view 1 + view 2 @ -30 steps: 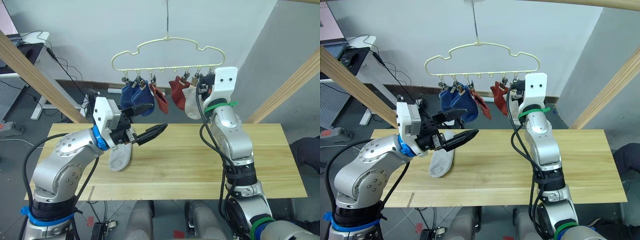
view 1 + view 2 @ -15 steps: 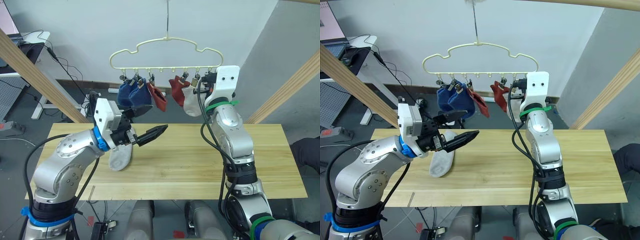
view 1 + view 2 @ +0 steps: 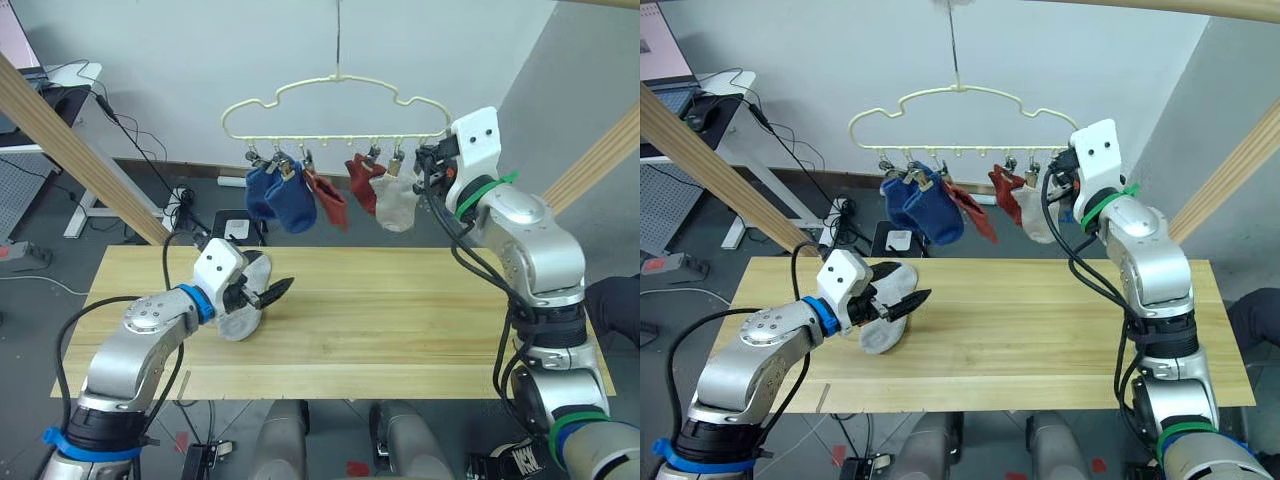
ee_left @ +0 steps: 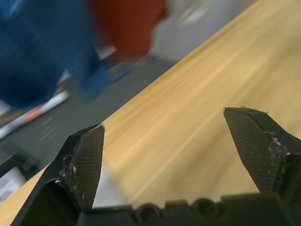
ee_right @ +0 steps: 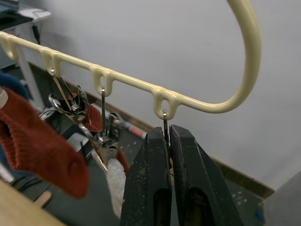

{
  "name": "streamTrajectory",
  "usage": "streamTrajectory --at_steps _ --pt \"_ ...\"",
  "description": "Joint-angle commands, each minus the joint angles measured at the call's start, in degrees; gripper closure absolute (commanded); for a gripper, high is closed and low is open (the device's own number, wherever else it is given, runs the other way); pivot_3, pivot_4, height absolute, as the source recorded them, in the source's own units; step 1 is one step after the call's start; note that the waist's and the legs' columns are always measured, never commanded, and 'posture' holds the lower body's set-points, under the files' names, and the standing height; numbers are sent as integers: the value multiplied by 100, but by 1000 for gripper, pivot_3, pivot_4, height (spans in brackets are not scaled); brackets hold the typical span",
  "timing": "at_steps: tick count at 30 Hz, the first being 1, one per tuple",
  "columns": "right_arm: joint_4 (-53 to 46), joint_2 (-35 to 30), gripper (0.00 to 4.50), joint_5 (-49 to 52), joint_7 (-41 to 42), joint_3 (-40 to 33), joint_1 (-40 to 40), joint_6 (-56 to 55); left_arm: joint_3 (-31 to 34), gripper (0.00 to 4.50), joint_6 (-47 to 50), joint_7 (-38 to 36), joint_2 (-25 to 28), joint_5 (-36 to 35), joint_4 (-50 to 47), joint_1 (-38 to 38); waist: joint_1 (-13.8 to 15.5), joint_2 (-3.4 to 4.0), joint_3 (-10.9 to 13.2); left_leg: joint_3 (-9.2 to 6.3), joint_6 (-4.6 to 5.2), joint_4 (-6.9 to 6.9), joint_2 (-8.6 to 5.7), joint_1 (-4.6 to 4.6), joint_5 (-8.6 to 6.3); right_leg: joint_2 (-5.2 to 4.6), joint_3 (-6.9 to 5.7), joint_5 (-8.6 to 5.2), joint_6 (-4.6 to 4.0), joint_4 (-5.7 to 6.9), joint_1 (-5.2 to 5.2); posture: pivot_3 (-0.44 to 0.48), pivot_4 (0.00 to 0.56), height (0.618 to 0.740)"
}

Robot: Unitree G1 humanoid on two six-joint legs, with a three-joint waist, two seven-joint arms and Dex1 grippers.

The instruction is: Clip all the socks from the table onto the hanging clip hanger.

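The pale-yellow clip hanger (image 3: 335, 103) hangs above the table's (image 3: 420, 320) far edge. Clipped to it are two blue socks (image 3: 278, 196), two rust red socks (image 3: 327, 199) and one light grey sock (image 3: 397, 201). Another light grey sock (image 3: 234, 322) lies on the table at the left. My left gripper (image 3: 274, 292) is low over that sock, its fingers (image 4: 87, 155) open and holding nothing. My right gripper (image 5: 168, 132) is up at the hanger's right end, shut on the thin wire of the last clip (image 5: 165, 123).
Thick wooden poles slant down on the left (image 3: 70, 150) and on the right (image 3: 590, 160). Behind the table to the left stand a desk (image 3: 75, 75) and loose cables on the grey floor.
My left arm has dropped from mid-air to the grey sock on the table. My right gripper has shut on the end clip. The hanger swayed.
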Motion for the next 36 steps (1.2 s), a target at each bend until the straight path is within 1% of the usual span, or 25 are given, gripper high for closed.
streamTrajectory --at_steps 1,7,9,11,16,21,24,29,32,35,36 --pt "-304 -58 4483 350 189 -219 -114 347 -173 0 -103 404 -196 488 464 -253 0 0 0 1 0 0 -2 0 0 -1 0 0 0 0 0 81 282 740" --pt "-329 -125 4483 511 159 -319 -161 564 -341 0 -105 813 -540 1016 1430 -572 -10 -1 0 4 0 1 -3 -2 0 -2 1 0 0 -1 -1 55 279 740" --pt "-372 -84 4483 550 48 -392 -169 640 -234 0 -57 1150 -799 1082 1895 -667 -20 0 0 4 0 1 0 -2 0 -2 1 0 0 -1 -2 47 279 740" --pt "-422 -62 4483 577 -23 -431 -163 706 -115 0 -52 1356 -975 1102 2135 -715 -20 -1 0 2 0 4 -1 -3 0 -2 -2 0 0 2 -2 43 280 740" --pt "-526 -41 4483 600 -125 -470 -127 819 -126 0 -113 1410 -1062 1234 2510 -736 -21 -2 0 2 0 8 -2 -3 0 -3 -2 0 0 6 -1 35 287 740" --pt "-553 -32 4483 633 -196 -487 -106 860 -181 0 -319 1222 -1024 1290 2806 -691 -29 -1 0 2 0 14 -2 -3 1 -3 -1 0 0 10 0 31 294 740" --pt "-542 -32 4500 651 -238 -494 -100 863 -185 579 -389 1099 -1016 1286 2845 -654 -39 -1 0 2 1 17 -2 -3 1 -3 -1 0 0 12 1 31 294 740" --pt "-496 -53 4500 658 -256 -497 -105 840 -165 1861 -447 1002 -1001 1317 2835 -628 -44 -1 0 2 1 17 -2 -2 1 -2 -1 0 0 12 2 31 294 740" --pt "-442 -47 4500 661 -264 -497 -118 804 -182 2532 -440 851 -964 1285 2780 -607 -46 -1 0 1 1 17 -2 -2 1 -2 -1 0 0 12 2 41 300 740" --pt "-381 -49 4500 665 -254 -497 -119 774 -203 3304 -449 723 -929 1277 2675 -564 -45 -1 0 1 1 17 -3 -2 1 -2 -1 0 0 11 2 44 301 740" --pt "-364 -62 4500 669 -239 -496 -121 775 -200 3626 -441 672 -919 1262 2634 -554 -44 -1 0 2 1 17 -3 -2 1 -2 -1 0 0 11 2 44 302 740"
